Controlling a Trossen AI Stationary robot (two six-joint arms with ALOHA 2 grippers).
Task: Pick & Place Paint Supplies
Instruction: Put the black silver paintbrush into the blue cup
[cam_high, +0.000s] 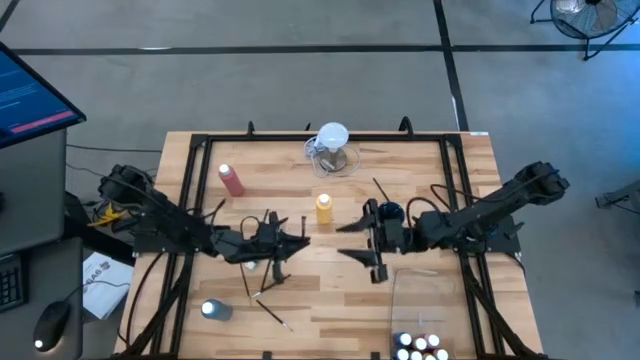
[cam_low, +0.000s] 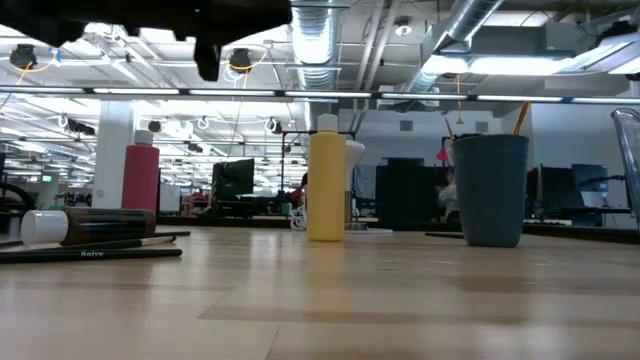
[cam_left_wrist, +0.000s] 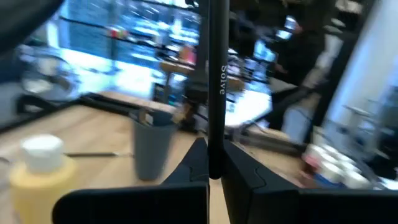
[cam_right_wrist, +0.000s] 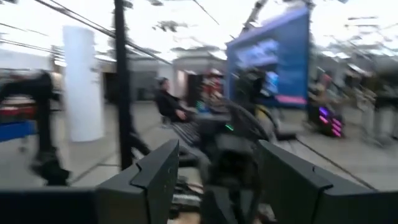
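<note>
High view: one yellow bottle is taken as landmark. One pink-red bottle stands beyond-left of it. A paintbrush is clamped by the left gripper; the right gripper, spread partway, is empty.

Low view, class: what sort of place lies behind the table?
Probably an open-plan lab or office: exposed ceiling ducts, rows of strip lights and desks with monitors fill the room.
</note>
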